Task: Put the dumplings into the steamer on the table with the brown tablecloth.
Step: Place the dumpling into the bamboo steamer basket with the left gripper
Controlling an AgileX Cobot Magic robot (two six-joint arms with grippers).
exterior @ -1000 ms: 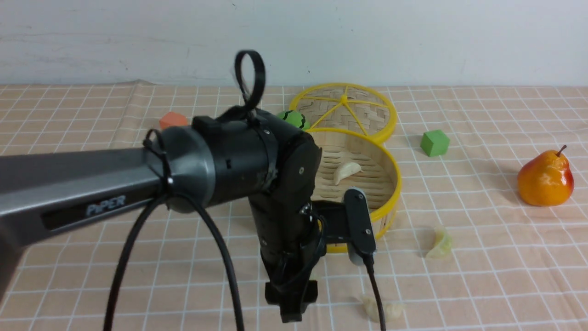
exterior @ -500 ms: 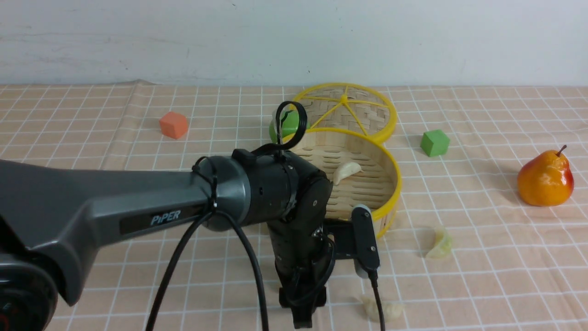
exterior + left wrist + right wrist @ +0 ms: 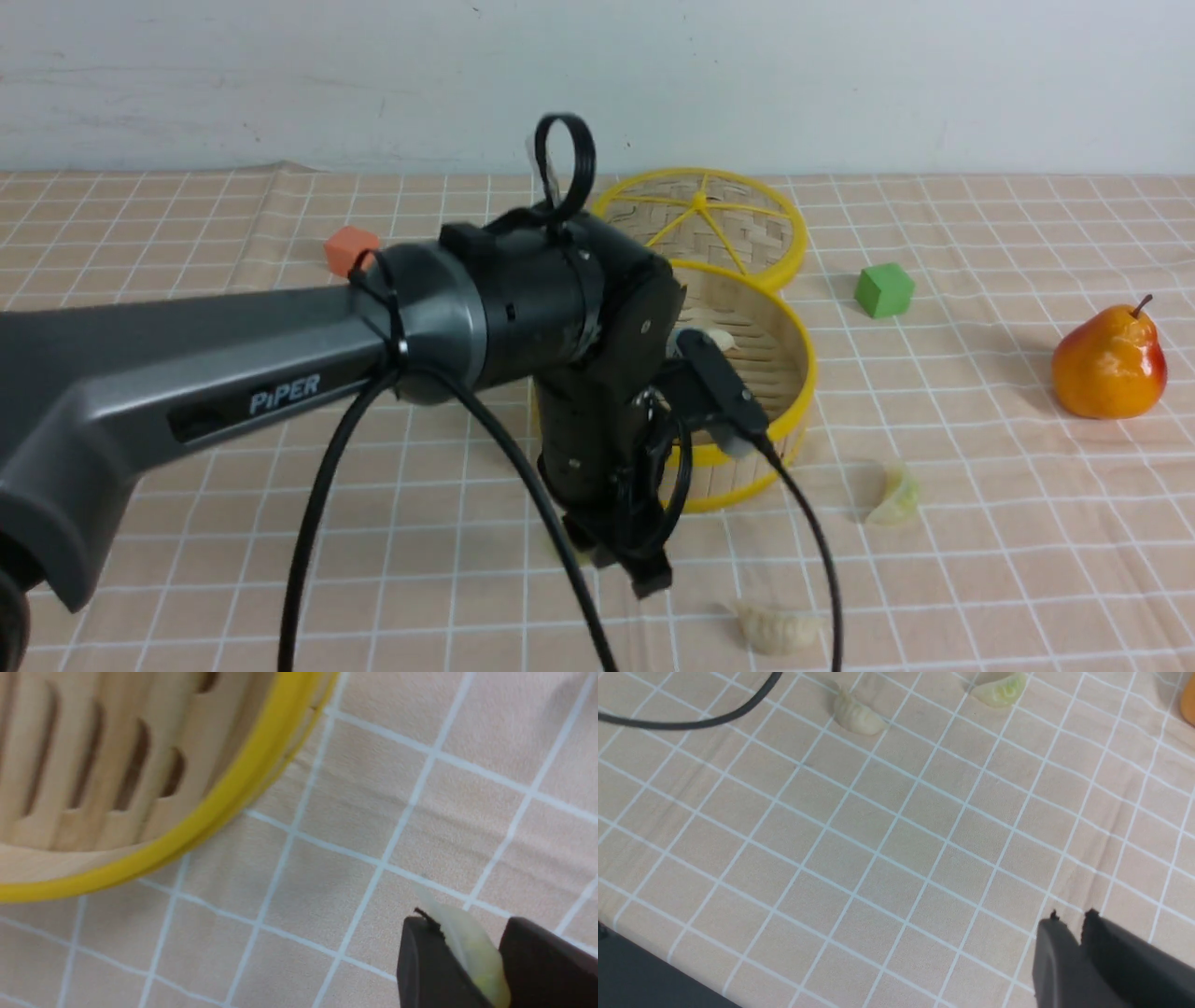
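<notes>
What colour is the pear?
The pear is orange-yellow with red patches, seen best in the front view.

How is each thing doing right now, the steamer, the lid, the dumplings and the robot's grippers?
Steamer: open, one dumpling inside
Lid: off
Left gripper: closed on a dumpling
Two dumplings: lying on the cloth
Right gripper: nearly shut, holding nothing
</notes>
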